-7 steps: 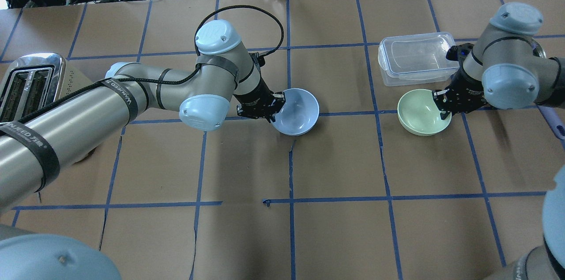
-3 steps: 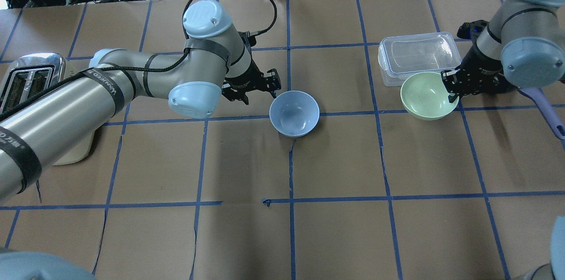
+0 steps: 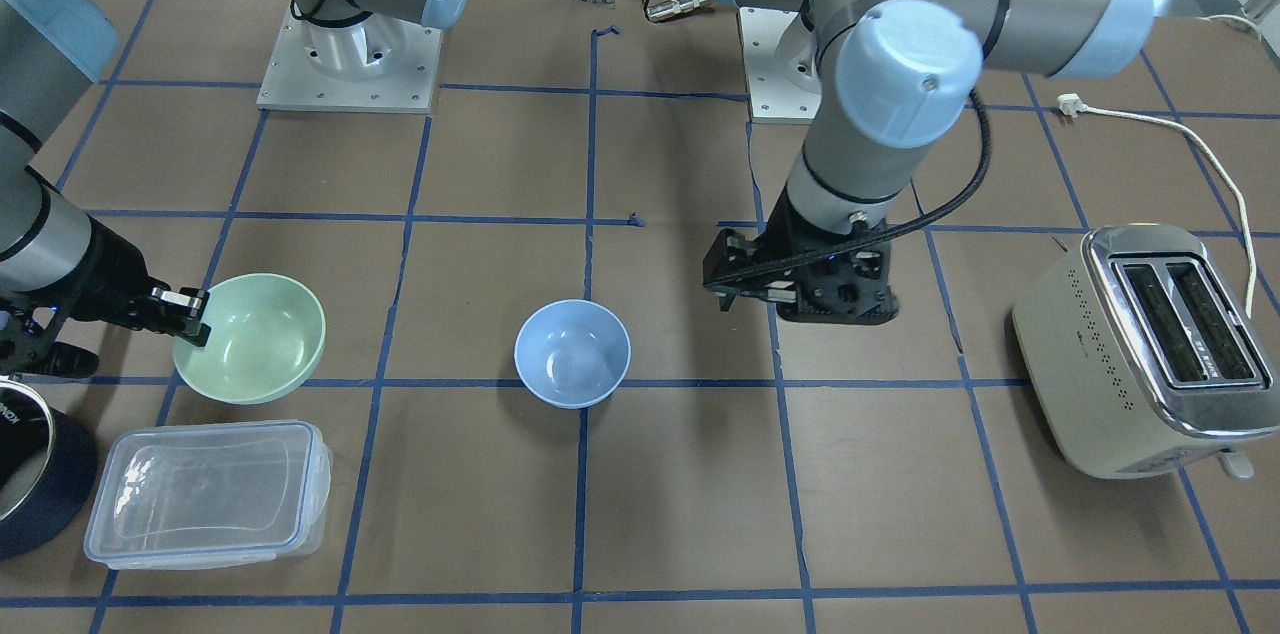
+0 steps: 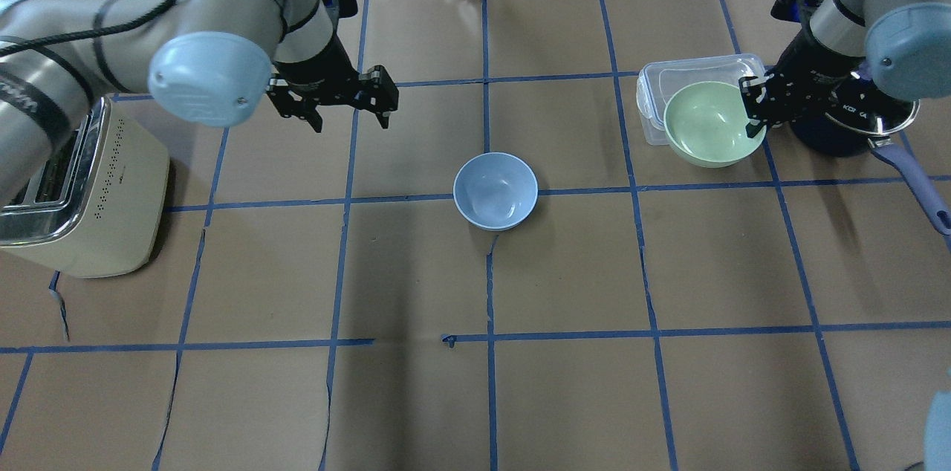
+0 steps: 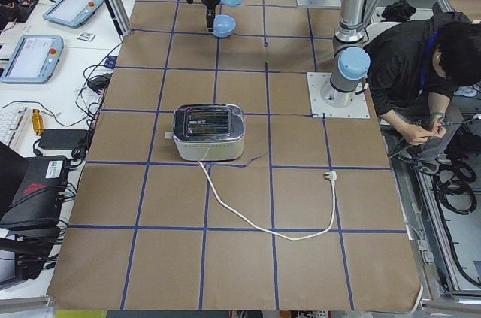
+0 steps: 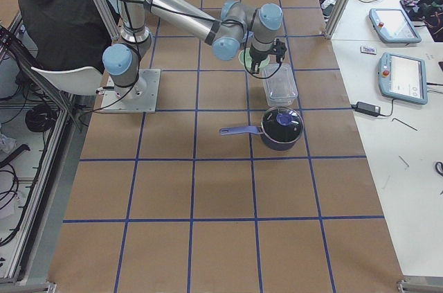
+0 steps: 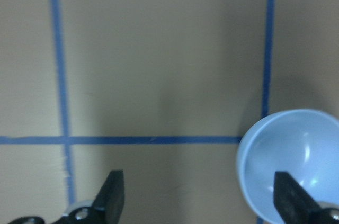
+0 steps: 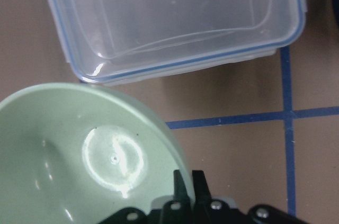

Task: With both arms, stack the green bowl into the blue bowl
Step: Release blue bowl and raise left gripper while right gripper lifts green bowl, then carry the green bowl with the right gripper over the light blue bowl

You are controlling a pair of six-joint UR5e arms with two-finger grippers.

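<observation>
The blue bowl stands upright and alone on the brown table, mid-table; it also shows in the front view and at the lower right of the left wrist view. My left gripper is open and empty, raised above the table and apart from the blue bowl, on its left. My right gripper is shut on the right rim of the green bowl and holds it off the table, beside the clear container. The right wrist view shows the fingers pinching the green rim.
A clear plastic container lies just beyond the green bowl. A dark pot with a purple handle stands under the right arm. A toaster sits at the table's left. A person sits behind the robot.
My left gripper has let go of the blue bowl's rim, opened, and pulled up and away to the left. My right gripper has lifted the green bowl off the table.
</observation>
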